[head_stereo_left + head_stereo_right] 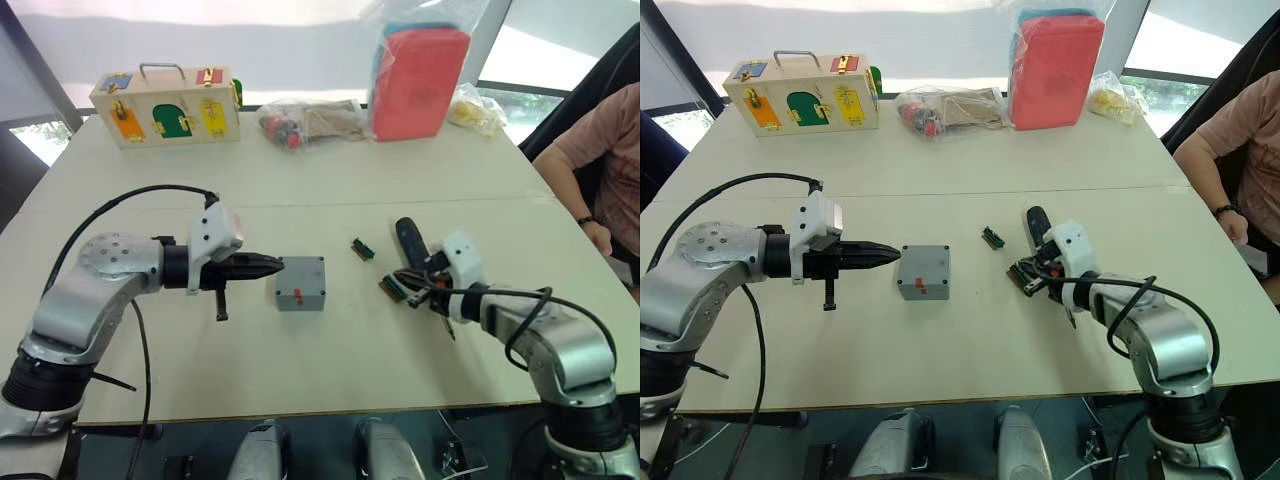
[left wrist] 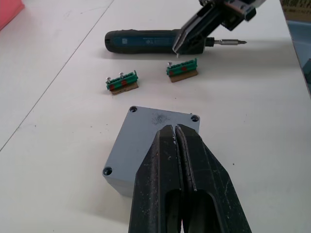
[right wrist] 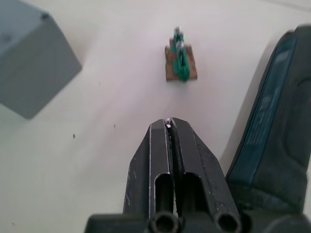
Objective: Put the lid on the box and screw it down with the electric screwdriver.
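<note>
The grey box [image 1: 300,296] stands mid-table with a red mark on its near side. The lid [image 2: 146,131] lies on top of it, with screw holes at its corners. My left gripper [image 1: 278,266] is shut, its tips at the box's left edge and over the lid [image 1: 302,268] in the left wrist view. The electric screwdriver [image 2: 146,41] lies flat on the table to the right of the box. My right gripper [image 3: 169,121] is shut right beside the screwdriver [image 3: 272,126], just off the table, pointing toward the box.
Two small green terminal blocks [image 2: 122,82] [image 2: 182,72] lie between box and screwdriver. At the far edge stand a wooden box with coloured doors [image 1: 165,105], a clear bag of parts [image 1: 310,120] and a red pouch [image 1: 418,80]. A person's arm [image 1: 600,150] is at the right.
</note>
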